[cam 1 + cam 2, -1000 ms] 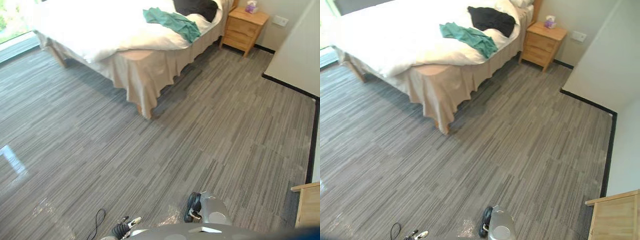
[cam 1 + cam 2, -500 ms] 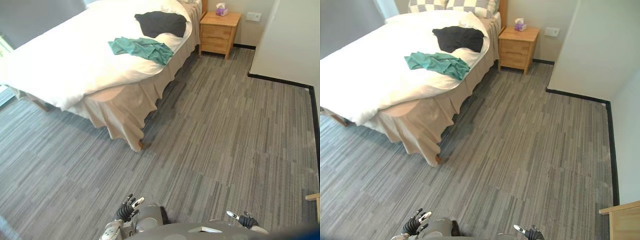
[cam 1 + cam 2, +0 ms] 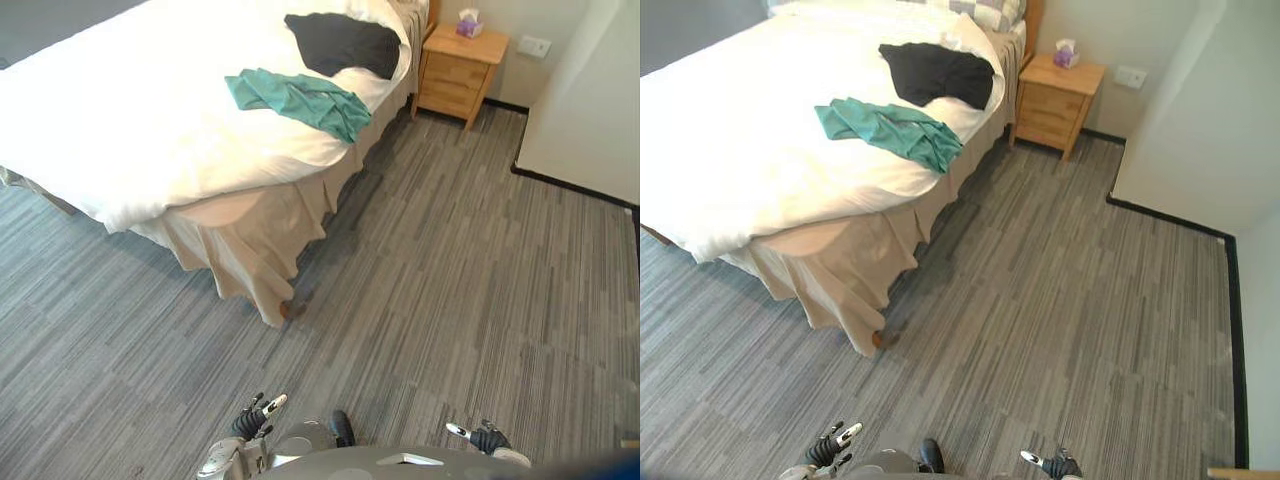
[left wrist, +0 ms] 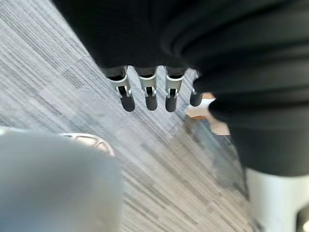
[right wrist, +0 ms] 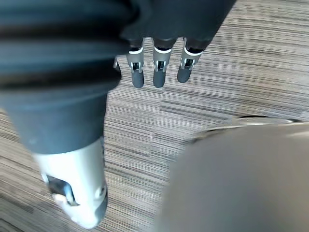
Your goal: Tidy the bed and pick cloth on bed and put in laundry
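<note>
Teal cloth (image 3: 300, 98) by bed (image 3: 150, 130) edge, open floor (image 3: 450, 270) (left hand (image 3: 250, 420), right hand (image 3: 485, 438) fingers straight, empty)

The bed (image 3: 150, 120) runs off the left and top edges; its pillow (image 3: 985, 10) is cut by the top edge. The left hand (image 3: 248, 422) and right hand (image 3: 482, 437) sit at the bottom edge, palms hidden. The box (image 3: 468, 22) on the nightstand (image 3: 460, 70) is a small tissue box.
</note>
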